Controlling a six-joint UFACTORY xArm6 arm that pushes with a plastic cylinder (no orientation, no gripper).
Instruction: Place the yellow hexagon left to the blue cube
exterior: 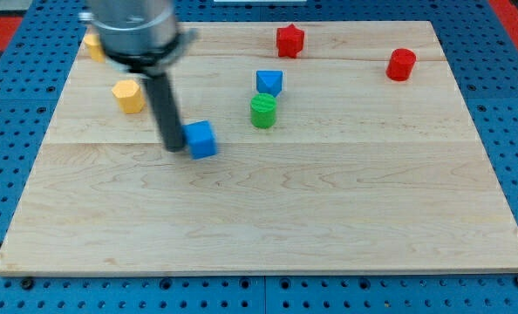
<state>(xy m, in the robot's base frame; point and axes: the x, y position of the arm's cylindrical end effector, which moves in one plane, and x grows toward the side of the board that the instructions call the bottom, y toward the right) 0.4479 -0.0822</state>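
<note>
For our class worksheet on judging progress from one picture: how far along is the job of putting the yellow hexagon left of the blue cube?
Done: little that shows. The yellow hexagon sits toward the view's upper left of the blue cube, with a clear gap. In hand: my tip rests just beside the cube's left face, not at the hexagon. Left: get behind the hexagon and push it down beside the cube's left.

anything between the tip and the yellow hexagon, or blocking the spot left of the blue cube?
No block lies between my tip and the yellow hexagon, which sits up-left of it. But my tip itself stands right against the blue cube's left side, occupying the target spot.
</note>
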